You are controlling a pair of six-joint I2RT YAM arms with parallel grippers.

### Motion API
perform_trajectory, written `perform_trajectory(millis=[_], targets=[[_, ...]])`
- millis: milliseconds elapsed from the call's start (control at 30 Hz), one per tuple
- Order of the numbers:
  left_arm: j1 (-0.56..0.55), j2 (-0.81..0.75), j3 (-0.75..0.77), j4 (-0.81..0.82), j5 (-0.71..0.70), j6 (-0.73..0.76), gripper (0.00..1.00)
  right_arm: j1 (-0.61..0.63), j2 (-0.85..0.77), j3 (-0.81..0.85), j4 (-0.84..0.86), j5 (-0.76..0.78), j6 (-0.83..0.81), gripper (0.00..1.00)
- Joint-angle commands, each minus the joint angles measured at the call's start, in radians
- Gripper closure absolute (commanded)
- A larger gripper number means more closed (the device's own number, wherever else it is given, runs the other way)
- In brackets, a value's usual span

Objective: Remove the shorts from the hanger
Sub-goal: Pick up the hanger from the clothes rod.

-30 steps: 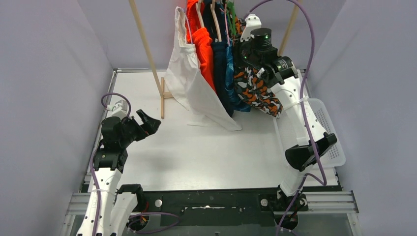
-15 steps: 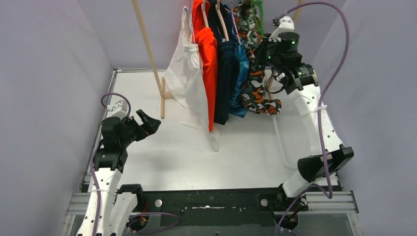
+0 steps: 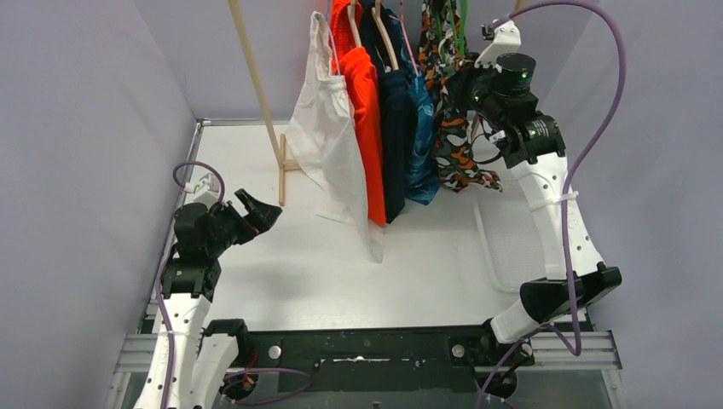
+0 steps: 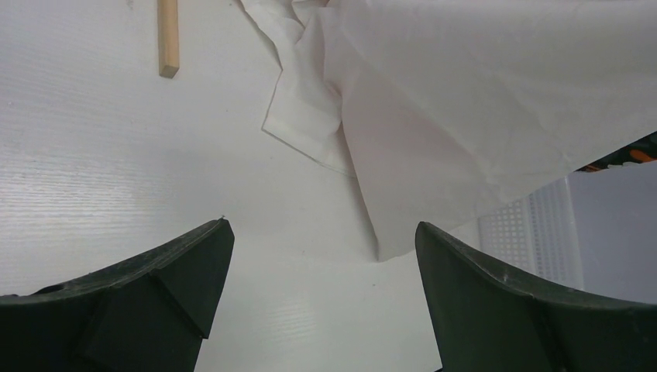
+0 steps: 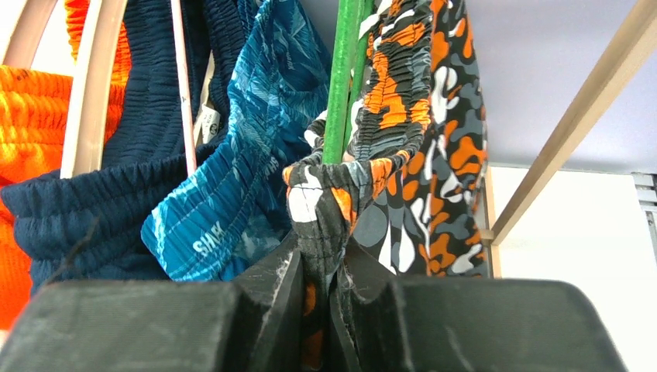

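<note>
Camouflage shorts (image 5: 418, 116) hang on green hanger (image 5: 341, 77), rightmost on rack (image 3: 253, 81), next to blue leaf-patterned pair (image 3: 422, 145), navy pair (image 3: 394, 128), orange pair (image 3: 368, 111), white pair (image 3: 324, 136). Right gripper (image 5: 321, 291) clamped tight on fold of their waistband — up at hanger. Left gripper (image 3: 256, 211) spread wide, empty — low over table (image 3: 298, 273).

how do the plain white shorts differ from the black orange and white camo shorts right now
The white fabric shorts are plain; the black, orange and white camouflage shorts are patterned. The white shorts hang at the left end of the row, the camouflage shorts at the right. The right gripper is shut on the camouflage shorts; the open left gripper is clear of the white shorts. Both hang from the wooden rack.
</note>
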Motion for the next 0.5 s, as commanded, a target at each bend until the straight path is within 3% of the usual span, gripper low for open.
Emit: perform_trajectory(millis=[0,233,467], targets=[[0.0,-0.026,0.025,0.069,0.039,-0.018,0.11,0.021,-0.136,-0.006,0.086,0.044,-0.006,1.0],[-0.002,-0.03,0.032,0.041,0.032,-0.048,0.12,0.075,-0.373,-0.284,0.017,0.119,0.083,1.0],[-0.003,-0.052,0.024,-0.021,0.021,-0.091,0.13,0.088,-0.569,-0.305,-0.127,-0.038,0.216,1.0]])
